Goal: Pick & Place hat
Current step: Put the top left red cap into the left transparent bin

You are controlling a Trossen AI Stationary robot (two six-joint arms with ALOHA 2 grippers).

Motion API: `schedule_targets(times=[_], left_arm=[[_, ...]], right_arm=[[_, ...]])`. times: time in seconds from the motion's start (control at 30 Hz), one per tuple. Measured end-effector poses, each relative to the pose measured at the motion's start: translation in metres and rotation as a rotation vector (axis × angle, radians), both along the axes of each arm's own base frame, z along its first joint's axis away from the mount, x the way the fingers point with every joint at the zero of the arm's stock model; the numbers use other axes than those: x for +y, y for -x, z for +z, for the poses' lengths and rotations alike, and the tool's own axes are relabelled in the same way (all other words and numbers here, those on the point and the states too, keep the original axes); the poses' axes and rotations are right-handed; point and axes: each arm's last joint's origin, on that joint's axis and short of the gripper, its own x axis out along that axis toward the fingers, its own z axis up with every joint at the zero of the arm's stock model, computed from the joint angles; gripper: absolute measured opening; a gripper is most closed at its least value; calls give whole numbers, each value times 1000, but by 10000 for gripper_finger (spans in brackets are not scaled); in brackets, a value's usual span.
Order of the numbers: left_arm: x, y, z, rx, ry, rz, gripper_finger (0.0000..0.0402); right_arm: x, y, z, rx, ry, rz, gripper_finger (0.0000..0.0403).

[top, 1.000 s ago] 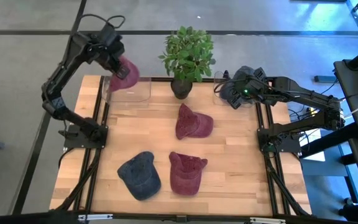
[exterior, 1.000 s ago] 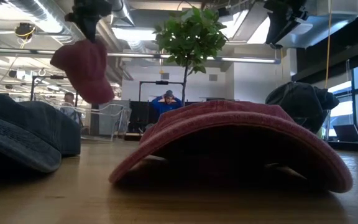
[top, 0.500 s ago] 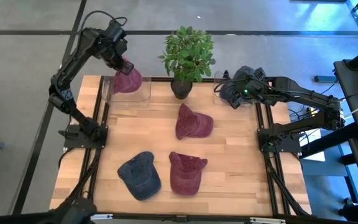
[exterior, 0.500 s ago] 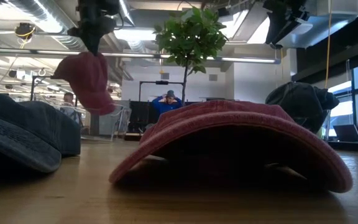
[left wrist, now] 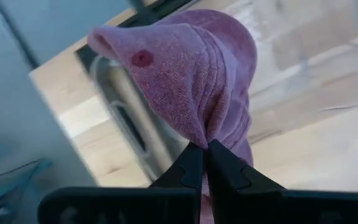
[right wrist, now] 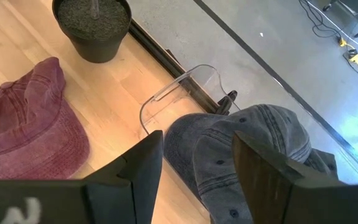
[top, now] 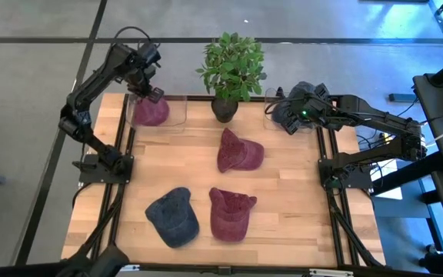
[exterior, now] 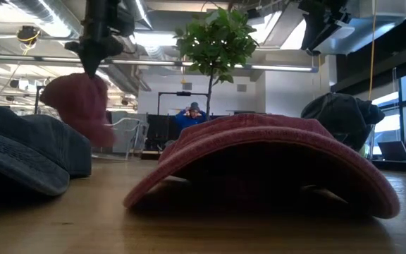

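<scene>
My left gripper (top: 153, 93) is at the table's far left corner, shut on a maroon hat (top: 149, 112) that hangs over a clear bin (top: 178, 117). The hat also shows in the low view (exterior: 80, 106) and in the left wrist view (left wrist: 191, 68). My right gripper (right wrist: 194, 177) is open at the far right corner, just above a dark grey hat (right wrist: 253, 143) that lies in a second clear bin (right wrist: 166, 93); its fingers touch nothing. My left gripper pinches a bunched fold of the maroon hat's cloth (left wrist: 213, 134) between its two fingertips. The fingers come from above, pointing down. The hat hangs below them, its crown button (left wrist: 142, 58) turned toward the gripper; whether it touches the bin I cannot tell.
A potted plant (top: 233, 73) stands at the far middle edge. Two more maroon hats lie on the wooden table, one at mid-table (top: 239, 151) and one near the front (top: 231, 211), with a dark blue hat (top: 173, 218) beside it. A person shows in the room beyond (exterior: 191, 113).
My left gripper has gone down toward the clear bin at the far left corner, still shut on the maroon hat. The hat has come lower with it and swung a little toward the table's left.
</scene>
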Motion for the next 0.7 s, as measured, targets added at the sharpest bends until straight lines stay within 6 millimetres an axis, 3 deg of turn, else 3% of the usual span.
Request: schedule_targets(times=[0.23,0.7], left_arm=[[3,7,-13,87,14,24,2],[2,3,-14,138,-23,38,18]], right_arm=[[0,0,0,-2,0,-2,193],[0,0,0,-3,-1,-3,193]])
